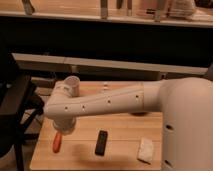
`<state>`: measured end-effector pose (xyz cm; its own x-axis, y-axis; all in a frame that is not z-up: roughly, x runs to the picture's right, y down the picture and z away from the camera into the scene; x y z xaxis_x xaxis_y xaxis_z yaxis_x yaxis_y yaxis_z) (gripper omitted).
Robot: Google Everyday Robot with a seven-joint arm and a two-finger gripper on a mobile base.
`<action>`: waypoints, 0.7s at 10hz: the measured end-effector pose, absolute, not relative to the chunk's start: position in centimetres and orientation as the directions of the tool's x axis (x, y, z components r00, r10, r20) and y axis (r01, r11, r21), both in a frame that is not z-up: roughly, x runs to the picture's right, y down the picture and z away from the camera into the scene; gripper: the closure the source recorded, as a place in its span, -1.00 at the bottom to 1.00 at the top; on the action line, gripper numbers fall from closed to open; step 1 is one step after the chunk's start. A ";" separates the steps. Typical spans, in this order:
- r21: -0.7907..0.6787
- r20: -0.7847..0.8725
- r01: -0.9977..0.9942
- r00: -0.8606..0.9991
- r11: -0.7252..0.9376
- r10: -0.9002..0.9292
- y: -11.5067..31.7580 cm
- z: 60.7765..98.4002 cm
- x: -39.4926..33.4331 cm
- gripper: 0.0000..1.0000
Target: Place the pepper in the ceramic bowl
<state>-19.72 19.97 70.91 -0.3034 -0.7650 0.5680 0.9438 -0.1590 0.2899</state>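
Observation:
The pepper (pixel 57 142) is a small red-orange tapered piece lying near the front left corner of the wooden table (pixel 120 152). My gripper (pixel 64 128) hangs from the end of my white arm (pixel 105 102), right above the pepper's far end and pointing down at it. The arm reaches across the table from the right. The green ceramic bowl is hidden behind the arm at the back right of the table.
A white paper cup (pixel 73 85) stands at the back left, just behind the arm. A black remote (pixel 101 142) lies right of the pepper. A white crumpled packet (pixel 146 149) lies front right. A black chair (pixel 15 117) stands left of the table.

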 end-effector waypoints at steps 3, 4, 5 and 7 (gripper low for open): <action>0.314 0.568 0.932 -0.339 -0.184 -0.750 19.5 73.4 -20.8 -0.60; 0.322 0.570 0.928 -0.350 -0.190 -0.743 19.6 73.9 -21.3 -0.60; 0.333 0.577 0.923 -0.360 -0.191 -0.733 19.9 74.3 -21.7 -0.60; 0.350 0.598 0.916 -0.379 -0.195 -0.706 21.3 76.3 -22.3 -0.60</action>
